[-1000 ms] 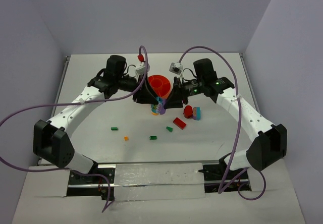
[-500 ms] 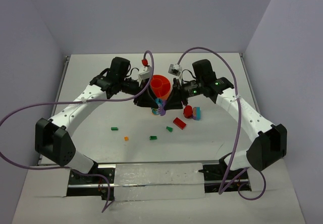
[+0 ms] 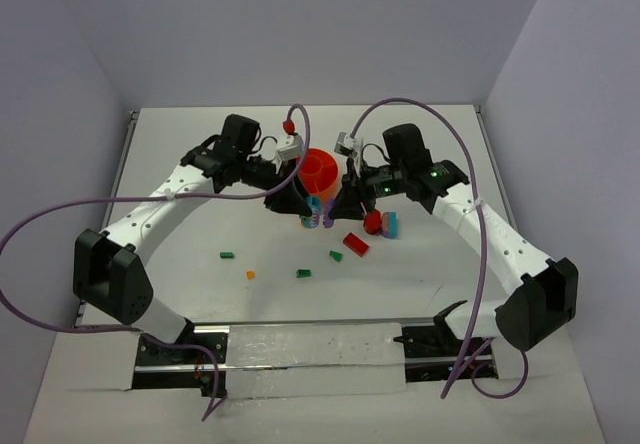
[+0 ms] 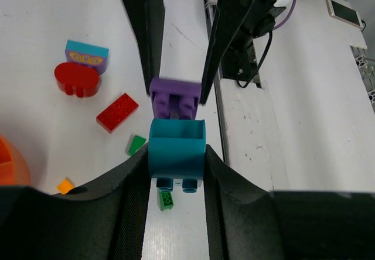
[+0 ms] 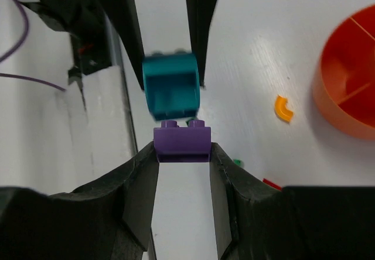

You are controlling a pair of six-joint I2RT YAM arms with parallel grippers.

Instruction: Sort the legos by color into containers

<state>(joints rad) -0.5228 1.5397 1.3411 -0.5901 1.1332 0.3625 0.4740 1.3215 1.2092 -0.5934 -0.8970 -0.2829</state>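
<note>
Both arms reach inward, meeting over the worktop [image 3: 420, 264] just in front of the orange bowl [image 3: 318, 154]. The left pincer [image 4: 176, 154] clamps a teal block [image 4: 176, 146]. The right pincer [image 5: 182, 154] clamps a purple block [image 5: 181, 143]. Only the wrist views show the teal block's hollow facing the purple block's studs, end to end; whether they touch is unclear.

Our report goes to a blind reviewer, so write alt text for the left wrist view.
The left gripper clamps a teal block between its fingers, while the right gripper opposite holds a purple block close to it, above the white table. To the left lie a red brick, a red round piece, small green bricks and the orange bowl at the frame's edge.
</note>
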